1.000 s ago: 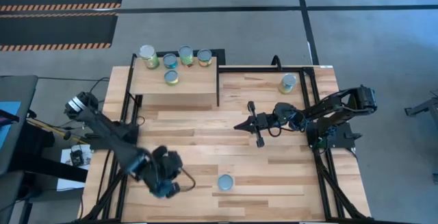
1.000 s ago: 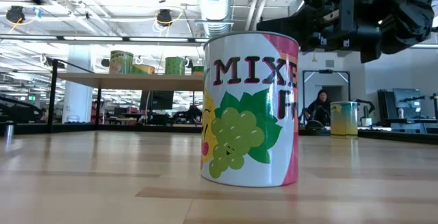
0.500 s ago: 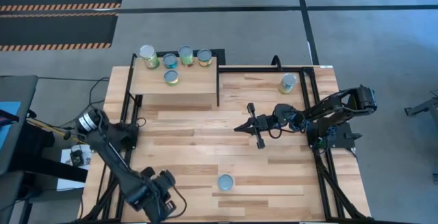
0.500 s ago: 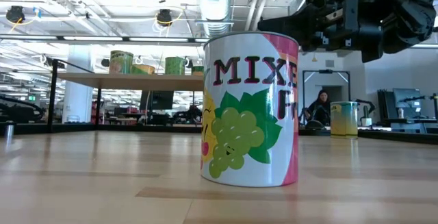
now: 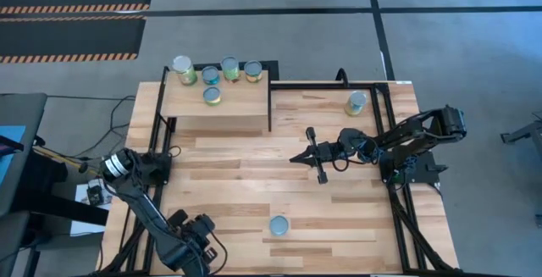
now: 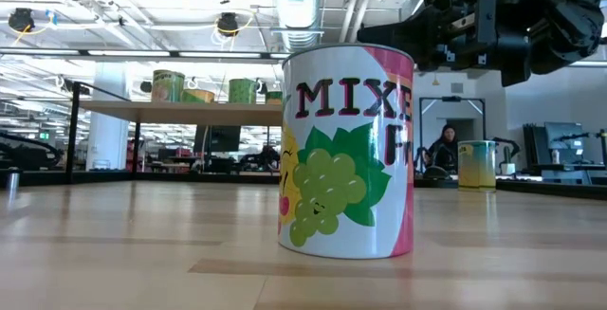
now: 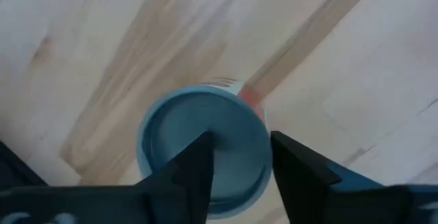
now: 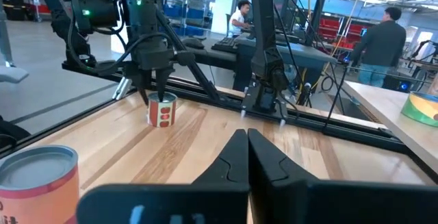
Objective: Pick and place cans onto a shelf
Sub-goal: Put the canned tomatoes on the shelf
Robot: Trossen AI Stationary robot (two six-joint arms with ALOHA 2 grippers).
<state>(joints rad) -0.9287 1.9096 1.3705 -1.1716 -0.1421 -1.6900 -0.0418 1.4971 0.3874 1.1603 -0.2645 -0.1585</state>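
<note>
Several cans (image 5: 212, 96) stand on the pale shelf (image 5: 229, 108) at the table's far left. One can (image 5: 356, 102) stands at the far right, and another (image 5: 279, 224) near the front edge. My left gripper (image 7: 241, 142) is open, pointing down over a red-white can (image 8: 162, 109) at the near left. That can is hidden under the gripper (image 5: 196, 247) in the high view. My right gripper (image 5: 296, 157) is shut over mid-table, holding nothing. My left gripper points straight down at the red-white can's round blue top (image 7: 233, 176), which stands upright on the table. Its fingertips (image 8: 164, 90) reach about as low as that top. I cannot tell whether they touch it.
Black frame rails (image 5: 373, 83) run along the table's far and side edges. Bare planks (image 5: 246, 175) lie between the shelf and the front can. Beyond the table, people (image 8: 380, 42) stand among desks and racks.
My left gripper has gone toward the table's near edge and a little to the left, its arm folding back with it. The front can and my right gripper have kept still.
</note>
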